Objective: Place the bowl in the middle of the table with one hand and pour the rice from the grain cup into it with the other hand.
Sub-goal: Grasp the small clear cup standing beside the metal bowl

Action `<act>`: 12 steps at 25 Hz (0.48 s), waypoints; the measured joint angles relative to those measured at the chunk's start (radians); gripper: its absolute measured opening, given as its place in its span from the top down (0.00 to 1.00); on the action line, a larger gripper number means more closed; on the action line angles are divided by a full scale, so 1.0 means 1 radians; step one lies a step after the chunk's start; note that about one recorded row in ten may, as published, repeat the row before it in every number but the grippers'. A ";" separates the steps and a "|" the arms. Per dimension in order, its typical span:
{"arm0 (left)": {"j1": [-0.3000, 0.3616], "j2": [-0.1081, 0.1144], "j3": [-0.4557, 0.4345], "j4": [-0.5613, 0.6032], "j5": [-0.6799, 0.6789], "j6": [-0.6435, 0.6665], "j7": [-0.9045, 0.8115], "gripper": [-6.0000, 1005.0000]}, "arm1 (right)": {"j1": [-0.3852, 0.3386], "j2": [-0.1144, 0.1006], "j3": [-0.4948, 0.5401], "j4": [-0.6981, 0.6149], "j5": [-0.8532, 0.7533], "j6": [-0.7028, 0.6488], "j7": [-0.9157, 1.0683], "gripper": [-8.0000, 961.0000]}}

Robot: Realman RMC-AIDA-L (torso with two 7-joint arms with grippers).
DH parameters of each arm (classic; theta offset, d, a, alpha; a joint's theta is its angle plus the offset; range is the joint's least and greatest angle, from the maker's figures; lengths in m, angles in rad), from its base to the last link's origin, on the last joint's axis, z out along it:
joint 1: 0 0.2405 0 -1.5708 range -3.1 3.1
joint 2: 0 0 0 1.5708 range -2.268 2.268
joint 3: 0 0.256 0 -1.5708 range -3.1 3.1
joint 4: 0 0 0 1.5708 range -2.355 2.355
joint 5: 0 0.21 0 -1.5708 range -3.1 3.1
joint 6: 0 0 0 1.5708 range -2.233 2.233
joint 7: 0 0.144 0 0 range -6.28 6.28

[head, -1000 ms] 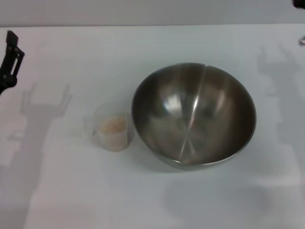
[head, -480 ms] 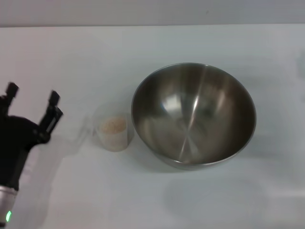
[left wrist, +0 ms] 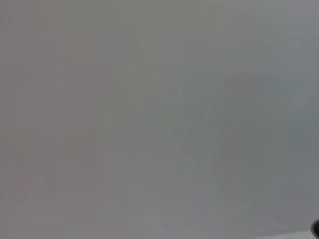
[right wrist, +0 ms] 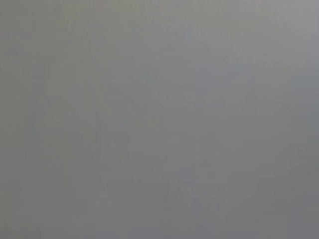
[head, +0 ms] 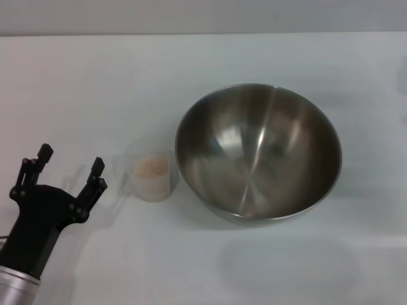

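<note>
Steel bowl (head: 259, 154) upright on the white table (head: 95, 82), a little right of centre in the head view, shiny inside, nothing visible in it. Clear cup (head: 151, 170) upright just left of the bowl, near its rim but whether touching it cannot be told. Rice (head: 151, 167) low in the cup, a small pale heap. Left gripper (head: 68, 164) at the lower left of the head view, above or on the table, well open, two forked fingers (head: 97, 171) spread wide and holding nothing. Fingers pointed away from the robot and slightly toward the cup, the nearer fingertip just left of the cup with a small gap of table between. Black wrist below the fingers, with a bit of silver arm segment at the picture's bottom edge. Faint shadow on the table between gripper and cup. Right gripper outside the head view. Left wrist view only a blurred grey field with a dark speck at one corner; right wrist view a plain grey field, with no object to make out in either.
</note>
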 joint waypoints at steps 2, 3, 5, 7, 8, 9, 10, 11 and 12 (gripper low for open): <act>0.001 0.000 0.005 -0.005 0.001 -0.024 0.001 0.15 | 0.004 -0.002 0.001 0.002 0.000 0.000 0.000 0.49; 0.001 0.000 0.009 -0.007 0.001 -0.033 0.001 0.15 | 0.005 -0.002 0.002 0.002 0.000 0.000 0.000 0.49; 0.000 0.000 0.021 -0.010 0.002 -0.051 0.001 0.15 | 0.006 -0.004 0.008 0.002 0.001 -0.003 0.000 0.49; -0.001 -0.001 0.026 -0.011 0.002 -0.067 0.002 0.15 | 0.006 -0.004 0.020 0.002 0.000 -0.003 0.001 0.49; -0.002 -0.001 0.028 -0.012 0.002 -0.076 0.002 0.15 | 0.006 -0.005 0.023 0.003 0.001 -0.004 0.001 0.49; -0.005 -0.001 0.029 -0.012 0.002 -0.089 0.002 0.15 | 0.006 -0.005 0.026 0.003 0.001 -0.006 0.001 0.49; -0.006 -0.001 0.029 -0.013 0.002 -0.098 0.002 0.15 | 0.006 -0.005 0.026 0.003 0.001 -0.006 0.001 0.49; -0.009 -0.001 0.029 -0.013 0.002 -0.107 0.002 0.15 | 0.006 -0.005 0.026 0.003 0.000 -0.008 0.001 0.49; -0.011 -0.001 0.030 -0.013 0.002 -0.115 0.002 0.15 | 0.005 -0.005 0.026 0.003 0.000 -0.009 0.001 0.49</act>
